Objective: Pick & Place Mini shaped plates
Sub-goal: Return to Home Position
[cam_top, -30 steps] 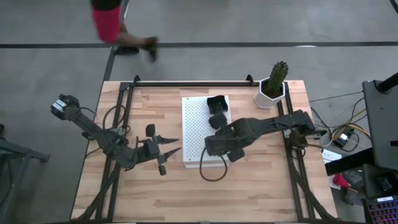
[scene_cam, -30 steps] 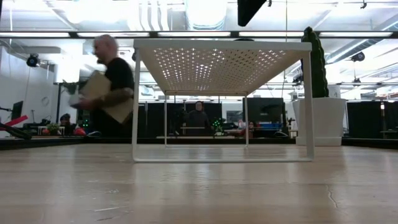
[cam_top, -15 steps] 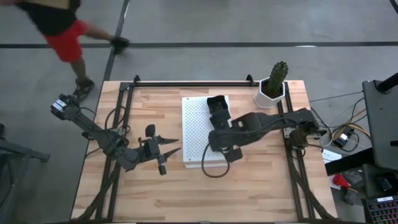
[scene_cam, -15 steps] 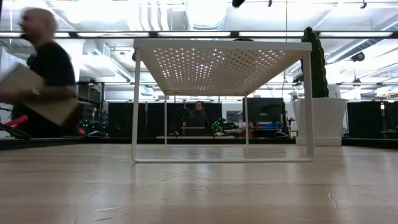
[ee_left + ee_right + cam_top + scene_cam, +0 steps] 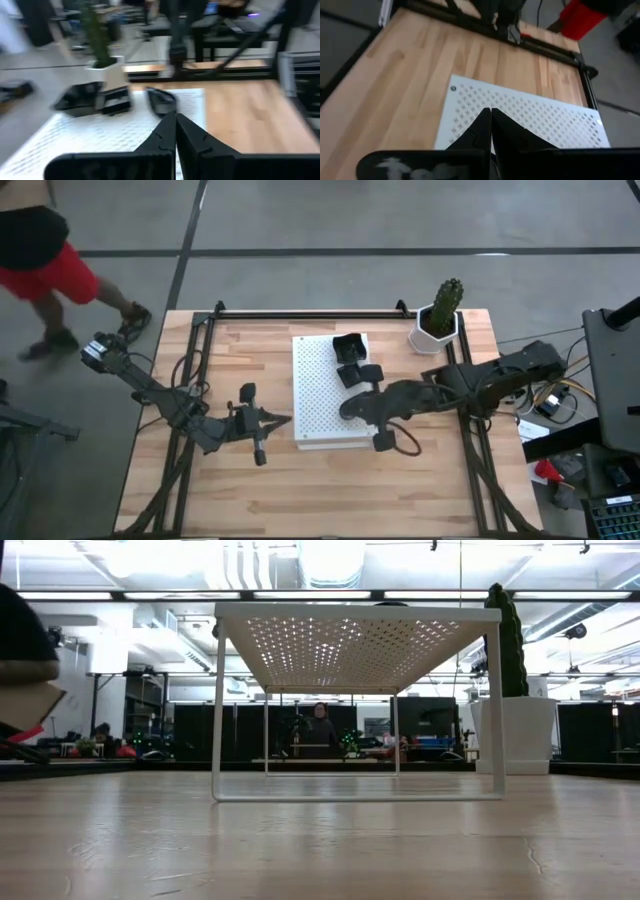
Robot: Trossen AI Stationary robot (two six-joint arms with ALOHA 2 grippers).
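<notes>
Three mini shaped plates, small and dark, lie on the right part of the white perforated board (image 5: 315,395): one (image 5: 348,347) at the far edge, one (image 5: 350,373) (image 5: 370,372) just nearer, one nearer still. The left wrist view shows them (image 5: 80,97) (image 5: 116,100) (image 5: 161,100) too. My left gripper (image 5: 288,418) (image 5: 175,120) is shut, left of the board and pointing at it, holding nothing. My right gripper (image 5: 344,409) (image 5: 490,114) is shut above the board's near right part, over the nearest plate, with nothing in it.
The board stands on thin white legs (image 5: 218,710) as a low stand. A white hexagonal pot with a cactus (image 5: 438,320) (image 5: 515,730) stands at the far right. Black rails (image 5: 190,380) run along the table's sides. A person (image 5: 40,260) walks beyond the far left corner.
My left gripper has shut where it was, on nothing. My right arm has risen a little and turned over the board, its gripper still shut, and one plate that it covered now shows. The person has walked left.
</notes>
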